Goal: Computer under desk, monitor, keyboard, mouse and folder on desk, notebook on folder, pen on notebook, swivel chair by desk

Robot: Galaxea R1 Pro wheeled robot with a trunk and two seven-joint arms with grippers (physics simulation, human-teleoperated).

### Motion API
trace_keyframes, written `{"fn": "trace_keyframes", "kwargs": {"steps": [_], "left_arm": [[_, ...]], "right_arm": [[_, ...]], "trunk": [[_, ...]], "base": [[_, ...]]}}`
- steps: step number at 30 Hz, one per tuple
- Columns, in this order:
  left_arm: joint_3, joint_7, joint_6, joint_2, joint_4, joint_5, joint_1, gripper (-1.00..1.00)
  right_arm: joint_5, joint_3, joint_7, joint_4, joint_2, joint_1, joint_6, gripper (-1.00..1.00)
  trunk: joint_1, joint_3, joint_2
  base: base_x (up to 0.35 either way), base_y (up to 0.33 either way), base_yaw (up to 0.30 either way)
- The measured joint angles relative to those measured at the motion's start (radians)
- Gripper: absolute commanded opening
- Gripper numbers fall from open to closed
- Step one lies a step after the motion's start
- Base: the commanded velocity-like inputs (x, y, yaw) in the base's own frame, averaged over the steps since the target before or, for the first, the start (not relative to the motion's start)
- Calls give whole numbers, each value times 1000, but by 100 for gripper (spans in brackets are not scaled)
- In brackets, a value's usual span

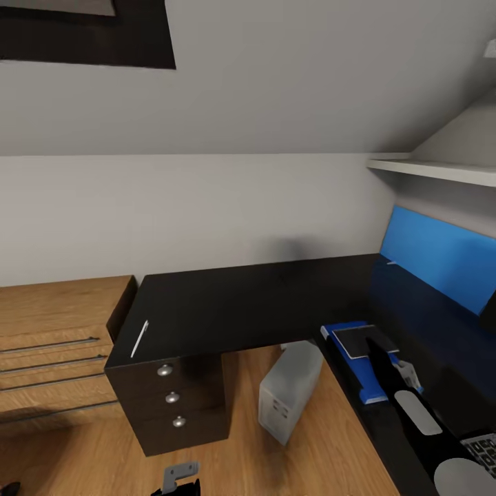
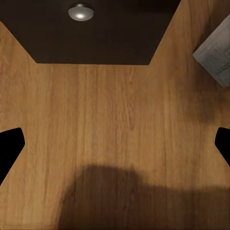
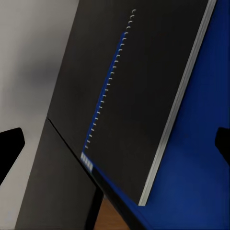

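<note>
1. The folder (image 1: 358, 358) lay on the desk (image 1: 234, 303), the notebook (image 1: 355, 341) stacked on it.
2. The pen (image 1: 140, 338) sat apart near the desk's left end (unstacked).
3. The computer (image 1: 289, 389) stood under the desk.
4. The right gripper (image 3: 115, 143) hovered spread wide over the notebook; the left gripper (image 2: 115, 143) gaped empty above the floor.

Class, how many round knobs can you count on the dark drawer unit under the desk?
3, stacked in a column on the drawer unit's front: top knob, middle knob, bottom knob.

The notebook (image 1: 357, 341) lies on the folder (image 1: 364, 384) on the desk (image 1: 241, 303) (pen (image 1: 140, 338) far left), computer (image 1: 289, 389) beneath.
</note>
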Motion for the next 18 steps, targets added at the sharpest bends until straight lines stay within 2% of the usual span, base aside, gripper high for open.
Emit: {"fn": "trace_keyframes", "kwargs": {"steps": [6, 9, 13, 14, 15, 18], "left_arm": [[0, 0, -3, 0, 0, -2, 0, 100], [0, 1, -3, 0, 0, -2, 0, 100], [-1, 2, -2, 0, 0, -1, 0, 100], [-1, 3, -1, -1, 0, -1, 0, 100], [-1, 3, 0, -1, 0, 0, 0, 100], [-1, 5, 2, -1, 0, 0, 0, 100]], "right_arm": [[4, 7, 2, -16, 1, 0, -2, 100], [18, 12, -5, -40, 1, 0, -2, 100], [109, 73, -61, -111, 3, 0, 1, 100], [152, 106, -91, -134, 4, 0, 1, 100], [174, 124, -109, -146, 4, 0, 1, 100], [303, 234, -251, -204, 16, 0, 1, 100]], "trunk": [[0, 0, 0], [-11, 9, 21], [-27, 22, 49], [-31, 25, 56], [-35, 28, 63], [-46, 38, 84]], "base": [[-146, 0, 0], [-25, 0, 0], [-8, 0, 0], [-3, 0, 0], [-2, 0, 0], [0, 0, 0]]}}
